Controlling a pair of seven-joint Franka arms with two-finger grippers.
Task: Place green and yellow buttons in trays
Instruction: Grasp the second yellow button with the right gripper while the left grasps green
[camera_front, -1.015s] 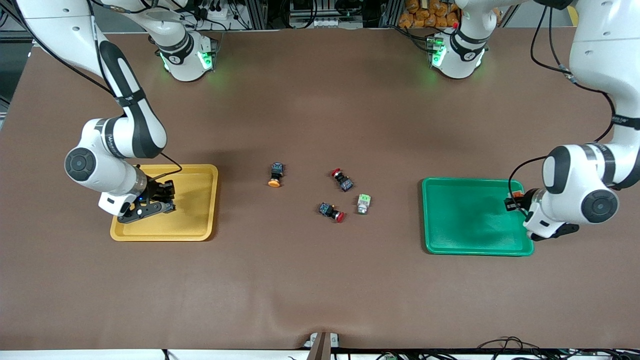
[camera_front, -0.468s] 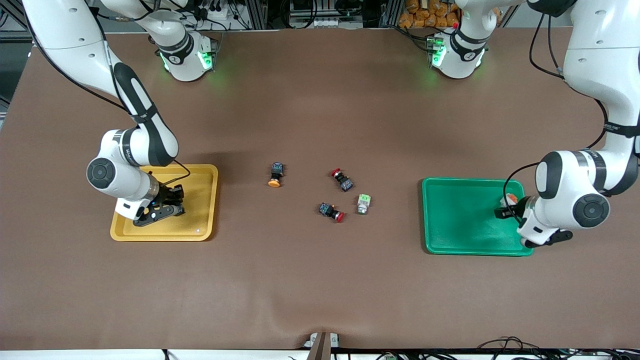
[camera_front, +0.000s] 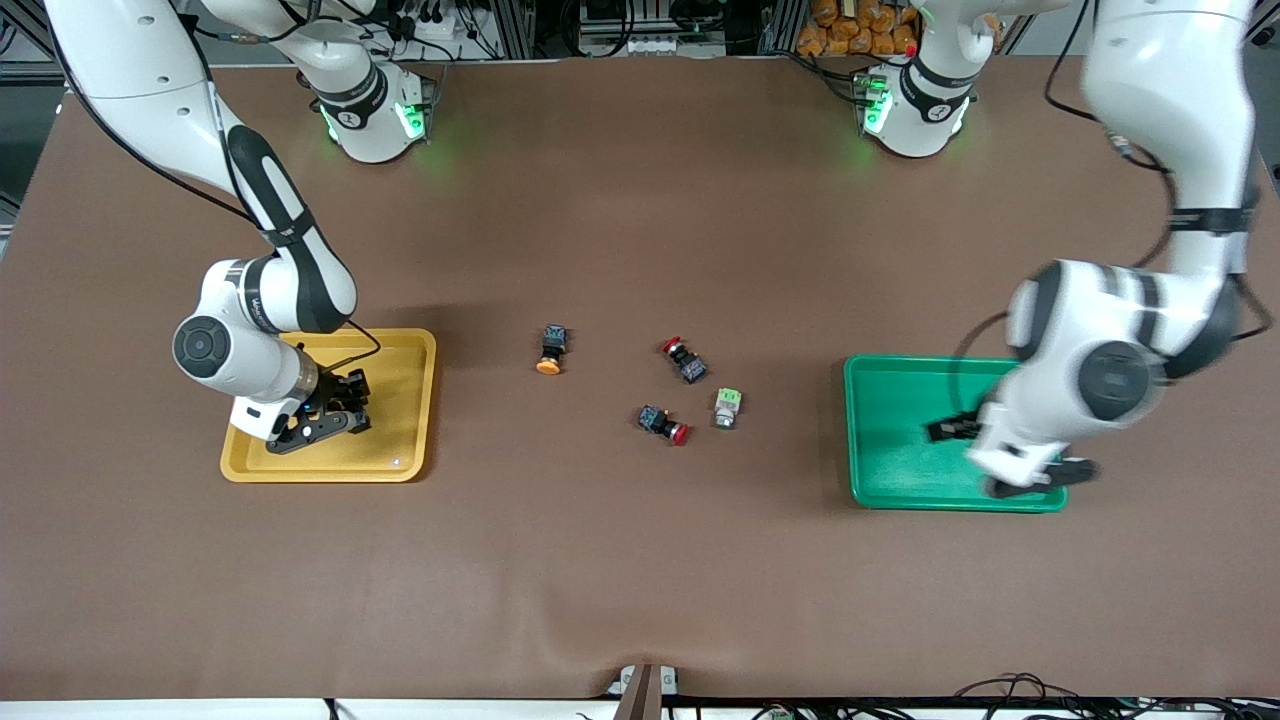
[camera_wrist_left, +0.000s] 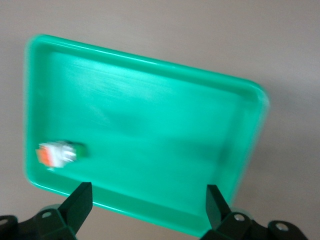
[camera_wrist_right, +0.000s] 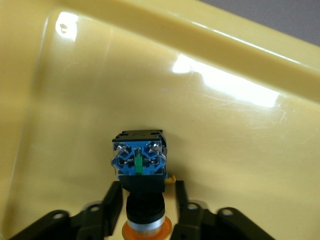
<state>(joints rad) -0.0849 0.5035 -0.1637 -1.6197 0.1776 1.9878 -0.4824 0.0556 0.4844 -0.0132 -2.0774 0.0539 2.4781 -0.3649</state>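
**Inspector:** Right gripper (camera_wrist_right: 147, 186)?

**Assistant:** Low in the yellow tray (camera_wrist_right: 225, 75), fingers slackened either side of a black yellow-capped button (camera_wrist_right: 139, 160) lying on the tray floor.

**Inspector:** Left gripper (camera_wrist_left: 147, 192)?

**Assistant:** Spread wide, empty, over the green tray (camera_wrist_left: 150, 65). A whitish green-topped button (camera_wrist_left: 59, 154) lies inside.

**Inspector:** Outstanding?

**Assistant:** At the centre of the front view, on the table: a second yellow-capped button (camera_front: 551, 350) and, lower in the frame, a whitish green-topped button (camera_front: 727, 407).

Even overhead light falls on the brown bench (camera_front: 620, 560), casting soft shadows beside both trays. The left arm (camera_front: 1100, 380) smears with motion blur; the green tray (camera_wrist_left: 150, 90) is blurred too. Bright glare streaks the yellow tray (camera_wrist_right: 225, 85).
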